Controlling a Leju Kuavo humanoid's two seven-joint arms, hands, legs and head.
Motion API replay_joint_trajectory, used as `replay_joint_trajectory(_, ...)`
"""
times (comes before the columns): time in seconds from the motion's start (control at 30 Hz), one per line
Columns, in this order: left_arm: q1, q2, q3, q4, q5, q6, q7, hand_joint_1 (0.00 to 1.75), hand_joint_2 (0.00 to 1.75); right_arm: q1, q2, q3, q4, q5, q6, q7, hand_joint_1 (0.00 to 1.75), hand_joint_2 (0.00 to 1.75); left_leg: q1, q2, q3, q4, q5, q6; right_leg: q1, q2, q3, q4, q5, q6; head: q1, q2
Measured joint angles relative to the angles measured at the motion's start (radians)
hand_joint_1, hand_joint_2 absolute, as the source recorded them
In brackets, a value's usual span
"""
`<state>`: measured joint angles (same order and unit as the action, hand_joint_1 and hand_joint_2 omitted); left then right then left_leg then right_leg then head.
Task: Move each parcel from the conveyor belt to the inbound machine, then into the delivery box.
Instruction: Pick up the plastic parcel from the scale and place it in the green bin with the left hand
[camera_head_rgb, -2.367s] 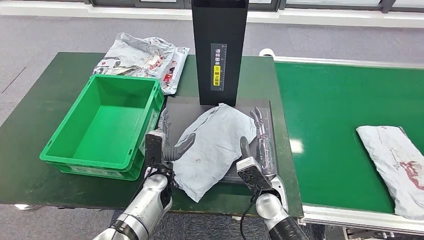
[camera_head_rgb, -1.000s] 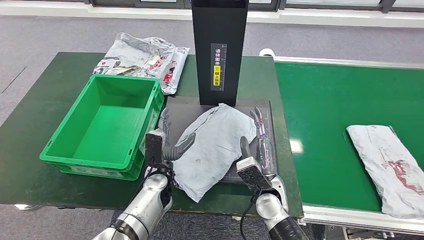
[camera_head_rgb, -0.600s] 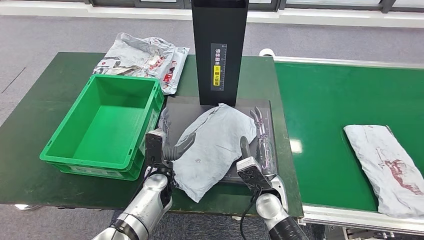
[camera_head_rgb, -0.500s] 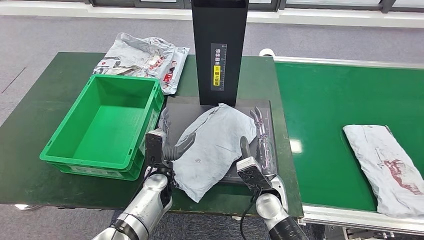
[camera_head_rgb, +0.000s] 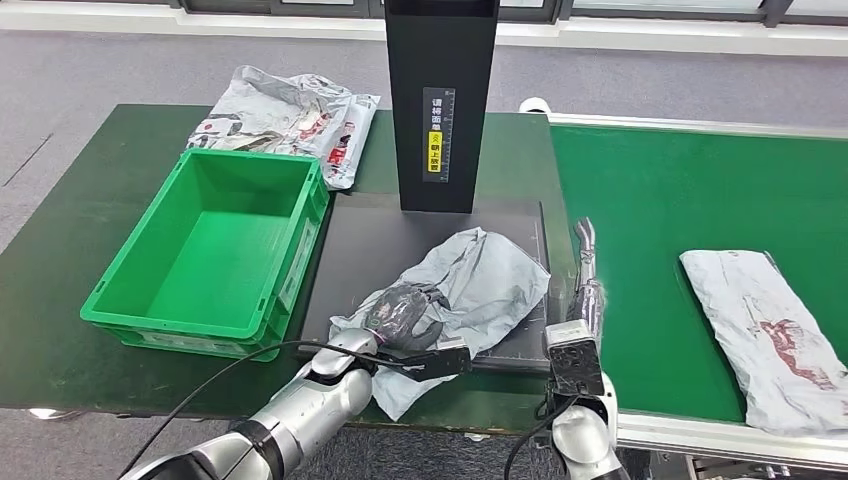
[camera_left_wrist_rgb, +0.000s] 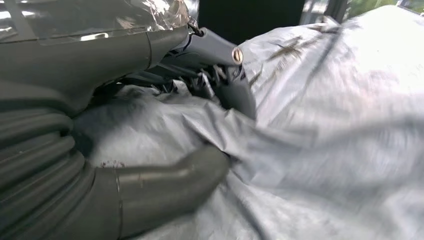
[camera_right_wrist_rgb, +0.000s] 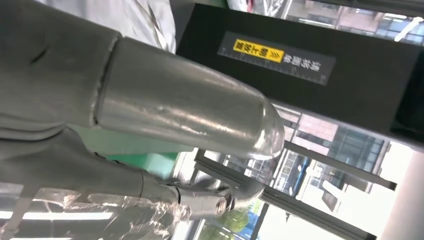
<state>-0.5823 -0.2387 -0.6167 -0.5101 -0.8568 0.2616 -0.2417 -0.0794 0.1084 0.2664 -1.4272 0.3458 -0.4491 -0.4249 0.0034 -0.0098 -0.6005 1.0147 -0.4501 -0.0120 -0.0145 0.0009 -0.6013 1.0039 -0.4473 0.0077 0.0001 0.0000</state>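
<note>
A crumpled grey parcel (camera_head_rgb: 492, 282) lies on the black platform (camera_head_rgb: 372, 238) of the inbound machine, in front of its black tower (camera_head_rgb: 440, 100). My left hand (camera_head_rgb: 402, 308) grips the parcel's near left part, bunching the film. In the left wrist view the thumb (camera_left_wrist_rgb: 175, 182) and the dark fingers (camera_left_wrist_rgb: 220, 82) pinch a fold of the parcel (camera_left_wrist_rgb: 340, 125). My right hand (camera_head_rgb: 586, 268) is off the parcel at the platform's right edge, fingers straight and holding nothing. The green delivery box (camera_head_rgb: 150, 300) stands empty to the left. A second grey parcel (camera_head_rgb: 775, 335) lies on the conveyor belt (camera_head_rgb: 660, 200).
A pile of grey parcels (camera_head_rgb: 290, 112) lies on the table (camera_head_rgb: 60, 250) behind the box. The right wrist view shows my right hand (camera_right_wrist_rgb: 175, 110) below the tower's yellow label (camera_right_wrist_rgb: 257, 51). The box's right wall stands close to the platform's left edge.
My left hand has turned in and closed on the parcel, crumpling it. My right hand has pulled off the parcel to the right. The parcel on the belt has drifted left.
</note>
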Motion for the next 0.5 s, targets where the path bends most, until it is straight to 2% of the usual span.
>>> replay_joint_trajectory(0.1, -0.009, 0.002, -0.02, 0.015, 0.068, -0.001, -0.015, 1.75, 1.75, 0.009, 0.005, -0.032, -0.021, -0.004, 0.013, -0.005, 0.0, 0.0, 0.0, 0.0, 0.001, 0.0, 0.0, 0.0, 0.0, 0.0, 0.0, 0.0, 0.0, 0.0, 0.0, 0.0)
replay_joint_trajectory(0.5, -0.019, -0.001, -0.035, 0.044, 0.073, -0.004, -0.019, 1.75, 1.75, 0.016, 0.006, -0.071, -0.043, -0.018, 0.033, -0.009, 0.0, 0.0, 0.0, 0.001, 0.002, 0.0, 0.001, -0.001, 0.0, 0.001, 0.001, 0.0, 0.0, 0.0, 0.0, 0.0)
